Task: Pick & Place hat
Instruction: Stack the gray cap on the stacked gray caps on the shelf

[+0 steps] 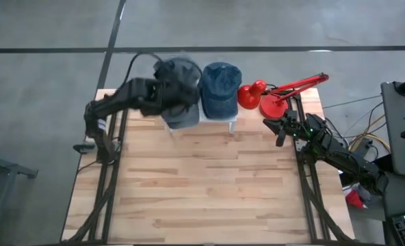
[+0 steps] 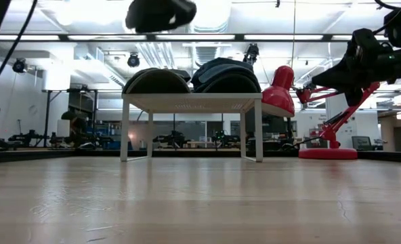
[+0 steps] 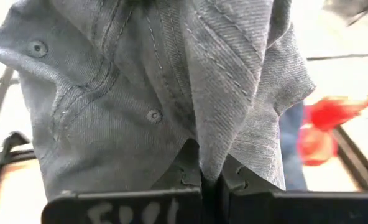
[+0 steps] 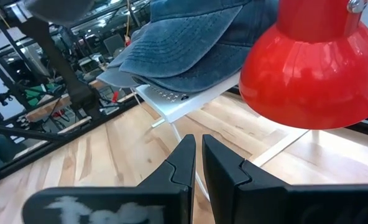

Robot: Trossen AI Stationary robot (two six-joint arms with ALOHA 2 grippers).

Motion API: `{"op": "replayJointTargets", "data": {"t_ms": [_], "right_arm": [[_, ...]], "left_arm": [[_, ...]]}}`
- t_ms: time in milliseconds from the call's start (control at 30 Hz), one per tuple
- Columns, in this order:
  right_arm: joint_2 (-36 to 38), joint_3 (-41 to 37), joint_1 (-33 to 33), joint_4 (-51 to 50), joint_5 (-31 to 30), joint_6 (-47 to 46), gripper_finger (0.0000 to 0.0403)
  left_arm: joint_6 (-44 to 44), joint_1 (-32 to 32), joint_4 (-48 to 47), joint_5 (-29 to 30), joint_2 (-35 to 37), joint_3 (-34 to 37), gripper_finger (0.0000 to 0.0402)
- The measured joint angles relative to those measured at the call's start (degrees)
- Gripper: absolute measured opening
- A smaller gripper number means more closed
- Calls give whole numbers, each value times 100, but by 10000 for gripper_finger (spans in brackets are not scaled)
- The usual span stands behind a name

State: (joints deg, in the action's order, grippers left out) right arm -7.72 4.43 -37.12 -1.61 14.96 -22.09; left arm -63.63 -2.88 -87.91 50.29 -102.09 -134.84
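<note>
High view: left arm reaching over white stand (image 1: 231, 120).
Left gripper (image 1: 167, 96) pinches grey hat (image 1: 178, 92); right gripper (image 1: 276, 130) pressed together, empty.

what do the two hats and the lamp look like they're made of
Grey hat: woven cotton twill, going by the diagonal weave, stitched seams and eyelets. Blue hat: washed denim, matte, faded along the seams. Lamp: glossy red painted metal, likely, since its shade shows sharp reflections; plastic cannot be ruled out.
</note>
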Motion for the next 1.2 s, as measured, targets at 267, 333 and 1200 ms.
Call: {"op": "replayJointTargets", "data": {"t_ms": [267, 333, 1200], "right_arm": [[-30, 0, 0, -28, -4, 0, 27], [-37, 0, 0, -35, -8, 0, 27], [-36, 0, 0, -131, -11, 0, 27]], "left_arm": [[362, -954, -208, -770, -299, 30, 0], [413, -1067, -212, -825, -363, 30, 0], [-246, -1232, 747, -1511, -535, 1687, 0]]}}
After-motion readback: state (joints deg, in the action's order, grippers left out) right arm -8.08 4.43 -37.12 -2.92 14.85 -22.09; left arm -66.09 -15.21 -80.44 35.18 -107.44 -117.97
